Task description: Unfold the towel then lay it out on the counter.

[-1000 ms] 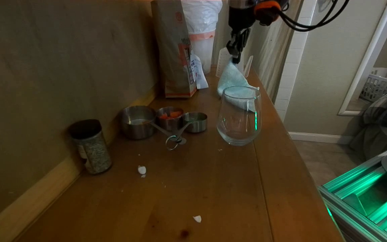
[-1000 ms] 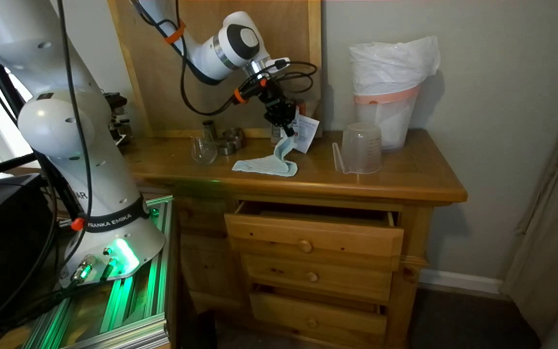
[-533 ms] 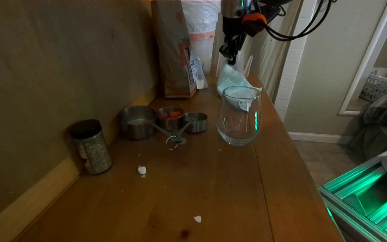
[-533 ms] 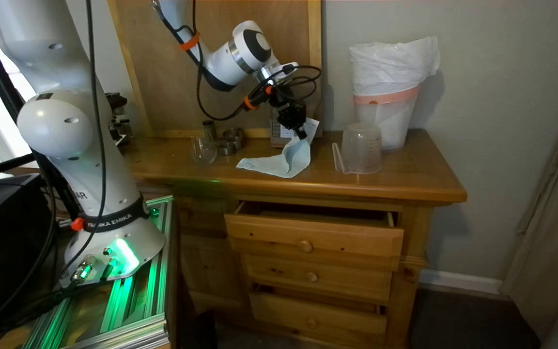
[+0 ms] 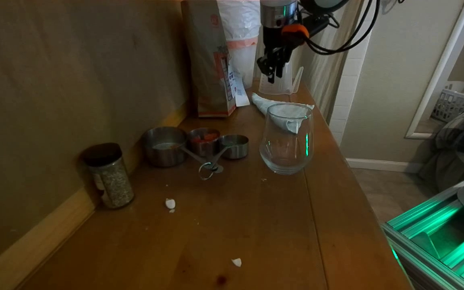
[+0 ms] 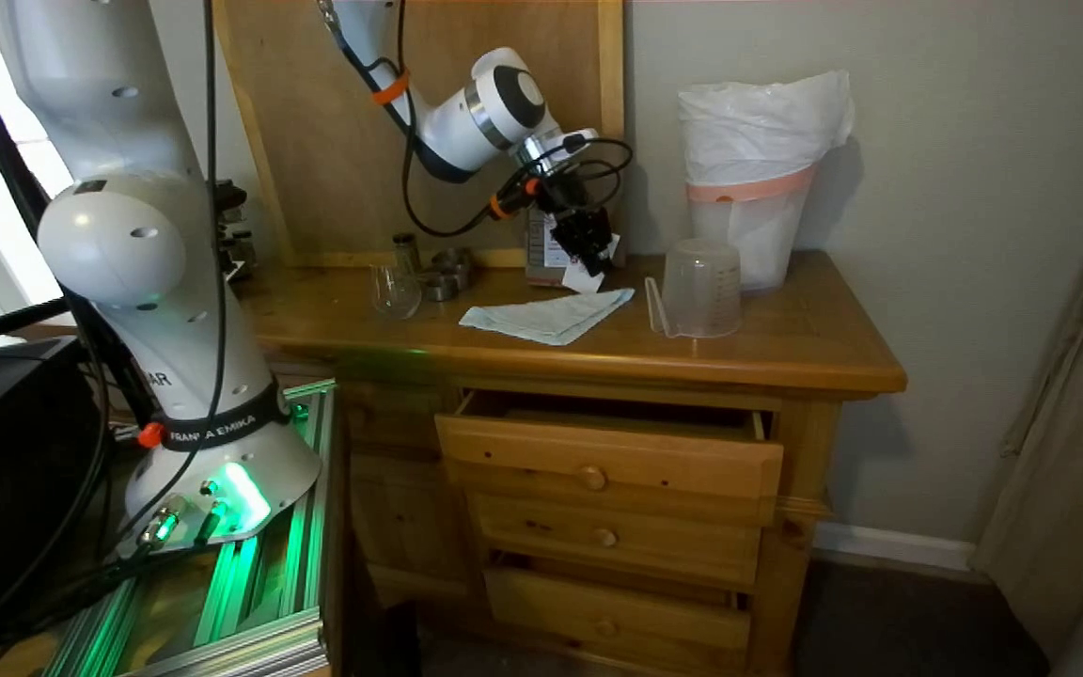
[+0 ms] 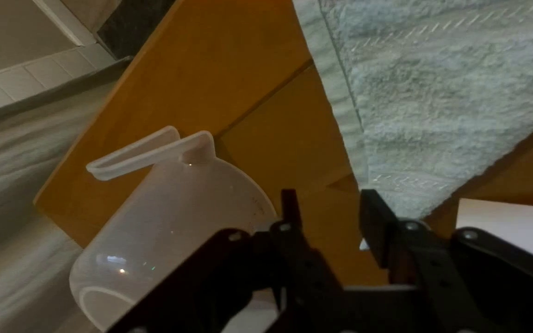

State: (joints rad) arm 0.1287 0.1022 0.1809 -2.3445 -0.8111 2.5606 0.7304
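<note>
In an exterior view the top drawer [image 6: 609,461] juts out, nearest, below the counter [image 6: 814,350]. Just behind the counter's front edge lies the towel [image 6: 541,320], low on the wood, one straight edge facing a translucent jug [image 6: 703,291]; whether it is fully unfolded I cannot tell. In the wrist view a wedge of planking shows between that edge and the jug — room that widens toward the top of the view. On the towel's other side a glass [image 6: 397,293] stands near, wood showing between. Above the towel's back corner hangs the gripper [image 7: 329,201], fingers parted around a plain gap, clear of the cloth. Farther back, a white paper [image 6: 584,279] shows just behind that corner, beside a tall bag [image 5: 208,60] — and measuring cups [image 6: 440,287] and a jar [image 6: 406,252] stand nearer the glass, close to the wooden panel [image 6: 306,141]. A white-lined bin [image 6: 753,226] stands beyond the jug, near the counter's end.
</note>
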